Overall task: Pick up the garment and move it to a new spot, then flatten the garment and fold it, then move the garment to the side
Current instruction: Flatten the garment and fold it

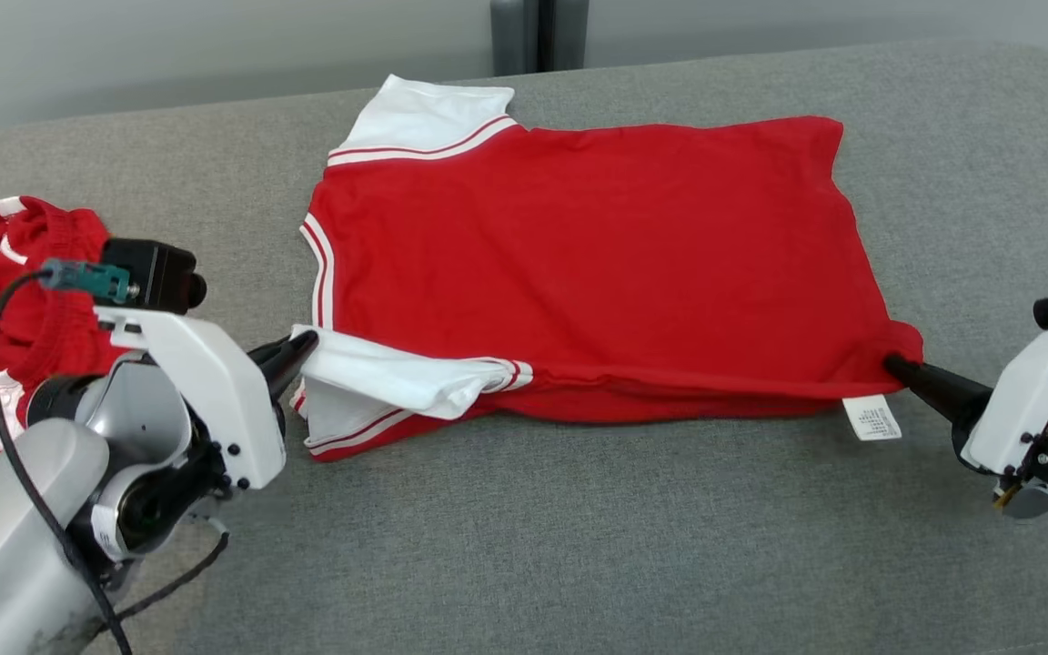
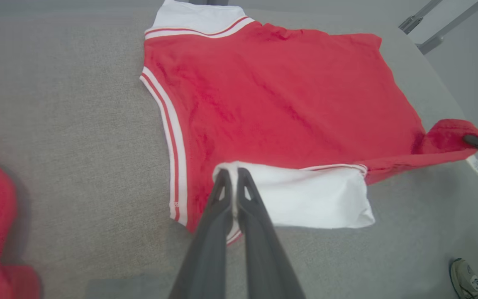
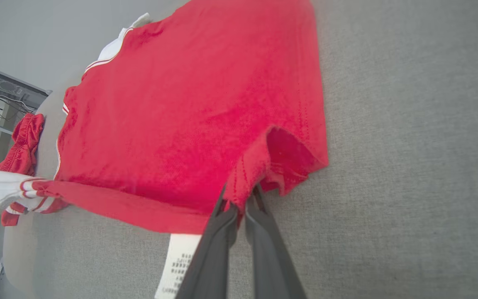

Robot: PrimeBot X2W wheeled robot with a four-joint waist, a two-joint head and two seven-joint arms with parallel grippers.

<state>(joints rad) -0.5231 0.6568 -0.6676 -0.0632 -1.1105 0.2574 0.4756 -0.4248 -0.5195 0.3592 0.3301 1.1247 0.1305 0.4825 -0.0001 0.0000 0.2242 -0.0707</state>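
The garment (image 1: 579,264), a red shirt with white sleeves and red-and-white striped trim, lies spread across the middle of the grey fabric surface (image 1: 579,546), mostly flat, with its neckline towards the robot's left and its hem towards the right. The left gripper (image 1: 306,344) is closed on the near white sleeve (image 1: 397,377), its two dark fingers pinched together on the sleeve's edge, and the sleeve lies folded over the shirt's near left corner. The right gripper (image 1: 892,364) is closed on the near right corner of the red hem, where the cloth is bunched and lifted slightly off the surface. A white care label (image 1: 873,420) hangs out from under the hem just beside that gripper. A second red garment (image 1: 24,300) lies crumpled at the far left of the surface, apart from the shirt. In the left wrist view a shoe (image 2: 467,278) stands on the floor beyond the surface's edge.
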